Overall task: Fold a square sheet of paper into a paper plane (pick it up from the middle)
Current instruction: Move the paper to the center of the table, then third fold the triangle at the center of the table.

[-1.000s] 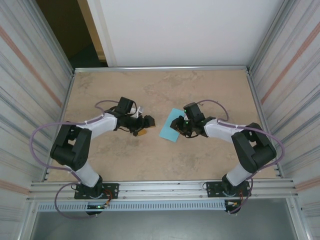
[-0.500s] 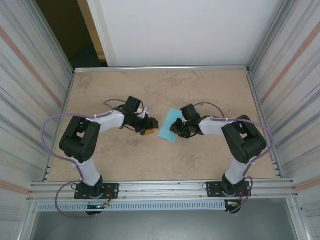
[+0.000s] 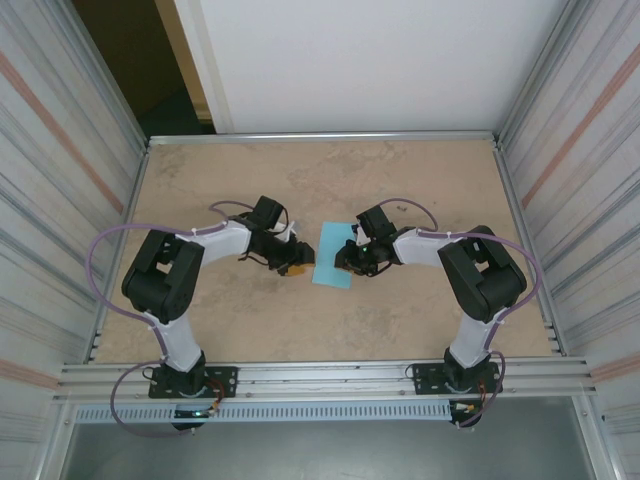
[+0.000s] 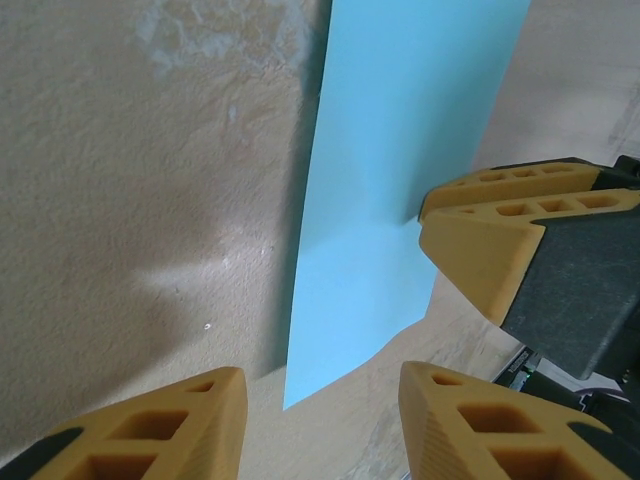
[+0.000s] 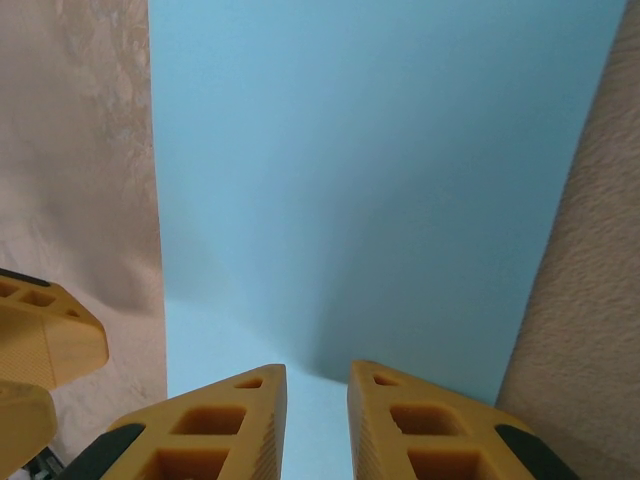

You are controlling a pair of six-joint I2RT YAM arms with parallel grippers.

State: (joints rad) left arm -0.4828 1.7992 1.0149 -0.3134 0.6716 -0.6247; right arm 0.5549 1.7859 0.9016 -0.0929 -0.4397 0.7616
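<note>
**Step in hand.** An early fold, by judgement. The square sheet of paper (image 3: 328,262) lies near the centre of the table (image 3: 420,180). From above it reads as a narrow rectangle with its long axis running 12 to 6 o'clock, probably folded once, with no dart outline yet.

**Grippers.** The left gripper (image 3: 298,265) sits at the sheet's 9 o'clock with its jaws parted and nothing between them. In the left wrist view the sheet's near corner lies just ahead of the gap. The right gripper (image 3: 346,262) sits at the sheet's 3 o'clock, over that edge, with its fingers drawn nearly together and only a slim gap left. Whether they pinch a layer or merely press on it cannot be told.

**Next move.** The 9 o'clock long edge casts a shadow and looks raised off the table. The left gripper likely needs a low, shallow approach to catch it while the right gripper keeps the sheet from sliding — thin paper buckles easily.

**Hard to make out.**
- The 3 o'clock edge is covered by the right gripper in the top view.
- The 12 o'clock end is cut off in both wrist views.
- The layer count and any crease line are not discernible.
</note>
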